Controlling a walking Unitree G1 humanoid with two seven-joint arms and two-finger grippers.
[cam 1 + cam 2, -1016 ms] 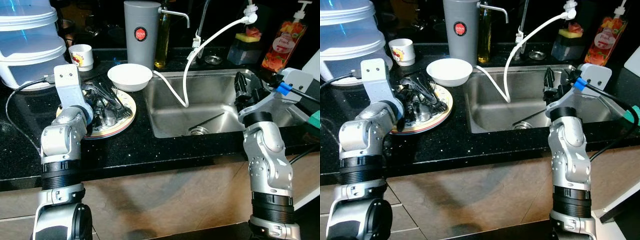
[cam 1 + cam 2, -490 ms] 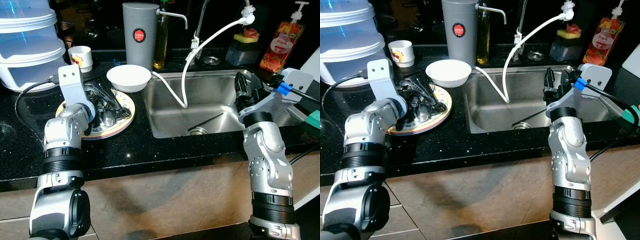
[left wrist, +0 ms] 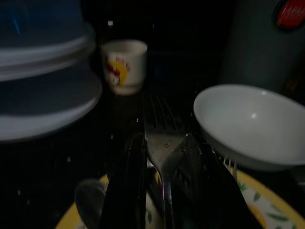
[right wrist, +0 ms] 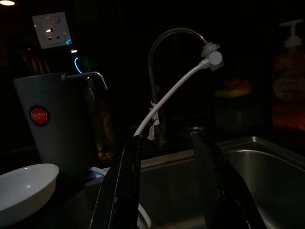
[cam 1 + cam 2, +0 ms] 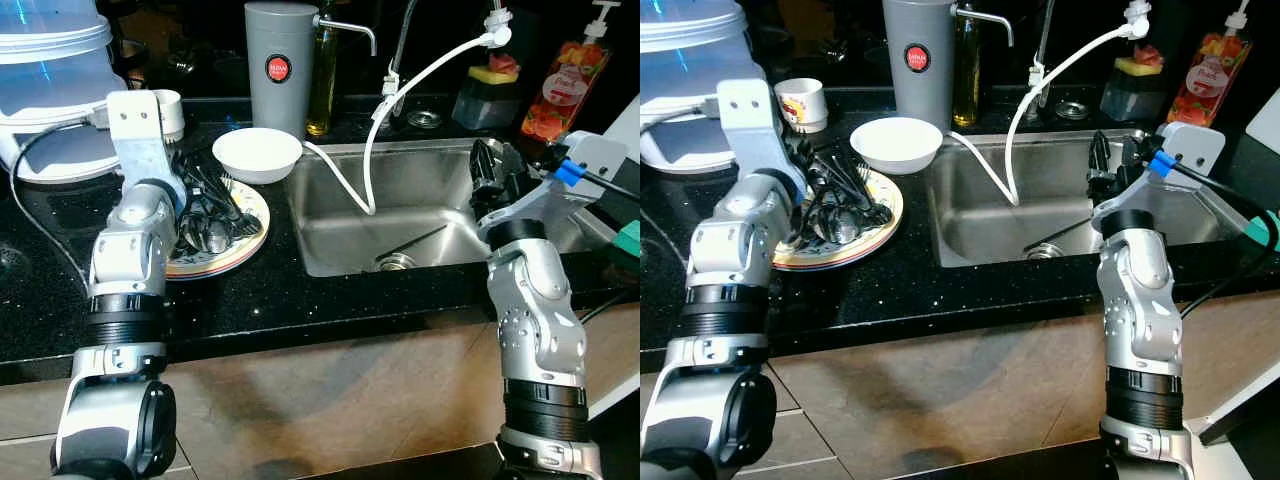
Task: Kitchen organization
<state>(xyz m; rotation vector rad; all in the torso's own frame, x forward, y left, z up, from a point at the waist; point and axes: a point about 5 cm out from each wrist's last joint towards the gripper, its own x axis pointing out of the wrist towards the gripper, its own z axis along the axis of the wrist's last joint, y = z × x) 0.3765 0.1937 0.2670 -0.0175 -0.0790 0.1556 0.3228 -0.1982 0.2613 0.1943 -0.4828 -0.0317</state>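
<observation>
Black speckled table (image 5: 300,300), dishes waiting left of the sink (image 5: 420,215).

Left tool (image 3: 162,191) pinches a fork (image 3: 159,157) over the cutlery-heaped plate (image 5: 250,235), just left of the sink; the fork's long axis runs along the fingers toward the back of the counter. Right tool (image 4: 164,181) hovers spread above the sink (idle, farther from the plate).

black speckled counter (image 5: 300,300), tiled floor (image 5: 330,400)

plate (image 5: 240,248) left of sink (image 5: 440,205), bowl (image 5: 257,154) behind
</observation>
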